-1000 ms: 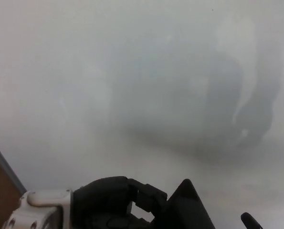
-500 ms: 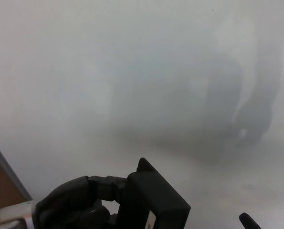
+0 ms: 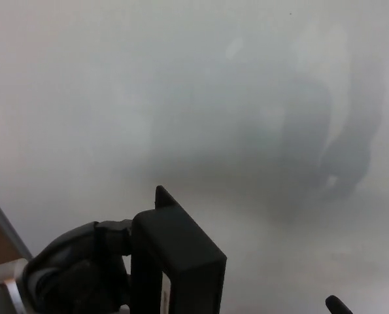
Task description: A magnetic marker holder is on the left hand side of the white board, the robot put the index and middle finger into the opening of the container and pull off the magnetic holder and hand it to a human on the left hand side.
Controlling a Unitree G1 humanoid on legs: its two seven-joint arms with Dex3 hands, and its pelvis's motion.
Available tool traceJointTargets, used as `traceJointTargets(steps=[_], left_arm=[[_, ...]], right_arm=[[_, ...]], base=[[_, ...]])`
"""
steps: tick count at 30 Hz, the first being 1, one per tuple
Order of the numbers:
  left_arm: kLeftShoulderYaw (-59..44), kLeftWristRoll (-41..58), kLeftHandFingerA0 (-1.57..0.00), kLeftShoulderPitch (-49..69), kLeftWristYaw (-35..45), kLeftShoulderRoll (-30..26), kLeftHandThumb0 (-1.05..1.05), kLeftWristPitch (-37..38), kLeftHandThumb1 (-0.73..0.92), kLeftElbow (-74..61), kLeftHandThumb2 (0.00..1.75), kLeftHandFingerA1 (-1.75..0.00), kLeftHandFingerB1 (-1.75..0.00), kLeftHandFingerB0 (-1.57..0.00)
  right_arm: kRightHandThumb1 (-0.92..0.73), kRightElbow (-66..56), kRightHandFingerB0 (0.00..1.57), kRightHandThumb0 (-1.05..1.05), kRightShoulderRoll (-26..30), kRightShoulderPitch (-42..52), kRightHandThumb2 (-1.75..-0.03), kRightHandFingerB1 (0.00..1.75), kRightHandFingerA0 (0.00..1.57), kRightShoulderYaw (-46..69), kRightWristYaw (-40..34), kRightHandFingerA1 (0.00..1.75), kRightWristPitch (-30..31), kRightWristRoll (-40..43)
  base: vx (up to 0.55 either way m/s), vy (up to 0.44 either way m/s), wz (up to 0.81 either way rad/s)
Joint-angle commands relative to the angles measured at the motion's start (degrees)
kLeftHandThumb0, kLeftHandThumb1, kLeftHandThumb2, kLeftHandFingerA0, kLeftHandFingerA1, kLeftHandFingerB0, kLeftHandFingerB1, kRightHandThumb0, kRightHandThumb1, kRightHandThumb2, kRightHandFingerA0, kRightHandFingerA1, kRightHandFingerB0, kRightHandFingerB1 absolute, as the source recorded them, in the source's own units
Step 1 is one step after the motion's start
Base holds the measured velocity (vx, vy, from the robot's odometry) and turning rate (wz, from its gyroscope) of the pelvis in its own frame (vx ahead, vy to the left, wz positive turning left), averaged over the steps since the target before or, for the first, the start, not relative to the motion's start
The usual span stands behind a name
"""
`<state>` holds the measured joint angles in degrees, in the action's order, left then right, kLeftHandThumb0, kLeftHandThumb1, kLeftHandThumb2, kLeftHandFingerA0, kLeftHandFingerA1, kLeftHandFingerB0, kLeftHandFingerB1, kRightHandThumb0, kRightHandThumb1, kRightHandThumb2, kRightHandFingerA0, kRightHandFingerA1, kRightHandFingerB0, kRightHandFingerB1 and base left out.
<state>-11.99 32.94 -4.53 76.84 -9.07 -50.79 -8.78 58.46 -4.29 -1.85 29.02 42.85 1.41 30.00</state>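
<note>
One holder [image 3: 181,258], a black box of matte plastic with square edges, sits at the lower left of the view, tilted, in front of the whiteboard [image 3: 181,98]. One left hand [image 3: 83,275], black with thick rounded fingers, is clasped on the holder from its left. The board is one smooth, glossy, pale sheet bearing dim reflections. A dark tip [image 3: 338,305] shows at bottom right; its identity cannot be told.

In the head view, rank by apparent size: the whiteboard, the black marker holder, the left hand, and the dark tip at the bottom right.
1. whiteboard, fills nearly the frame.
2. and 3. black marker holder and left hand: look alike, both cropped and near the camera, so unranked.
4. dark tip, smallest.
</note>
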Motion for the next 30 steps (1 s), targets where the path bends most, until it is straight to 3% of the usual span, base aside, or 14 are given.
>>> traceJointTargets(steps=[1,3,8,13,18,19,20,21,24,25,27,28,29,30], left_arm=[[-1.53,30.14,-0.77,-1.03,15.66,-3.36,-0.83,-10.44,0.77,-4.15,0.65,-0.78,-0.56,-0.80],[-1.57,30.51,-0.61,-1.03,15.66,-3.27,-0.69,-6.11,0.79,-4.42,0.63,-0.62,-0.51,-0.55],[-2.50,31.57,-0.77,-1.14,15.66,-6.20,-0.82,-11.91,0.81,-4.97,0.64,-0.83,-0.53,-0.74],[-5.49,32.98,-0.62,0.74,15.33,-4.11,-0.86,-9.94,0.80,-4.87,0.64,-0.55,-0.42,-0.62],[-7.71,35.13,-0.65,2.20,14.47,-6.32,-0.91,-12.60,0.77,-3.45,0.64,-0.56,-0.42,-0.60],[-8.83,35.29,-0.58,2.31,14.77,-7.09,-0.93,-12.00,0.69,-2.05,1.09,-0.62,-0.47,-0.32],[-9.65,35.12,-0.58,2.29,15.20,-7.67,-0.93,-11.41,0.69,-0.97,1.09,-0.62,-0.47,-0.32],[-12.83,35.79,-0.60,3.69,13.98,-5.29,-1.05,-7.56,0.78,-0.61,0.66,-0.42,-0.31,-0.11],[-19.05,41.16,-0.74,10.10,5.69,-1.28,-1.05,-5.89,0.77,-3.98,0.69,-0.48,-0.40,-0.45],[-21.46,43.23,-0.72,12.37,2.85,-1.13,-1.03,-6.30,0.63,-5.25,1.12,-0.66,-0.45,-0.40],[-23.69,44.86,-0.70,13.32,1.72,-1.20,-0.99,-5.89,0.87,-5.16,0.67,-0.56,-0.35,-0.52],[-24.26,46.39,-0.70,13.68,0.87,-1.82,-0.99,-7.31,0.87,-4.56,0.67,-0.56,-0.35,-0.52],[-25.52,44.63,-0.77,12.92,3.04,-6.21,-1.05,-9.61,0.60,-1.73,1.07,-0.65,-0.48,-0.56],[-26.36,43.11,-0.77,12.31,4.77,-9.43,-1.05,-11.09,0.60,0.30,1.07,-0.65,-0.48,-0.56]], right_arm=[[-0.80,-0.20,0.41,-0.47,1.40,2.88,-0.65,0.38,0.56,-0.30,1.17,0.50,-1.57,-0.41],[-0.71,0.86,0.50,-0.51,1.36,2.29,-0.62,0.41,0.62,0.32,0.68,0.50,-1.13,0.06],[-0.75,1.65,0.52,-0.47,1.86,2.59,-0.63,0.41,0.65,-0.07,2.03,0.51,-3.49,-0.86],[-0.72,0.92,0.47,-0.48,1.39,2.39,-0.62,0.40,0.62,0.72,-0.69,0.49,-0.50,0.22],[-0.72,1.30,0.47,-0.47,1.48,2.47,-0.62,0.40,0.62,0.49,0.31,0.49,-1.58,-0.11],[-0.73,1.26,0.47,-0.49,1.54,2.54,-0.62,0.40,0.61,0.27,0.44,0.51,-1.87,-0.37],[-0.73,1.22,0.47,-0.49,1.58,2.58,-0.62,0.40,0.61,0.10,0.53,0.51,-2.10,-0.56],[-0.77,0.61,0.46,-0.47,1.50,2.92,-0.64,0.40,0.60,-0.32,0.55,0.52,-2.65,-1.00],[-0.69,1.15,0.52,-0.51,1.19,2.42,-0.61,0.40,0.61,0.20,-0.52,0.51,-1.78,-0.40],[-0.71,1.64,0.53,-0.51,1.08,1.94,-0.62,0.42,0.65,0.60,-1.08,0.51,-1.19,0.07],[-0.71,1.26,0.51,-0.51,1.07,1.89,-0.62,0.41,0.64,0.61,-1.20,0.51,-1.03,0.16],[-0.71,1.00,0.51,-0.51,1.12,1.99,-0.62,0.41,0.64,0.56,-1.05,0.51,-0.86,0.17],[-0.70,0.95,0.53,-0.50,1.10,1.99,-0.62,0.42,0.62,0.57,-1.01,0.51,-0.73,0.23],[-0.70,0.95,0.53,-0.50,1.07,1.97,-0.62,0.42,0.62,0.59,-1.00,0.51,-0.66,0.27]], base=[[0.00,0.000,0.00],[0.00,0.000,0.00],[0.00,0.000,0.00],[0.00,0.000,0.00],[0.00,0.000,0.00],[0.00,0.000,0.00],[0.00,0.000,0.00],[0.00,0.000,0.00],[0.00,0.000,0.00],[0.00,0.000,0.00],[0.00,0.000,0.00],[0.00,0.000,0.00],[0.00,0.000,0.00],[0.00,0.000,0.00]])
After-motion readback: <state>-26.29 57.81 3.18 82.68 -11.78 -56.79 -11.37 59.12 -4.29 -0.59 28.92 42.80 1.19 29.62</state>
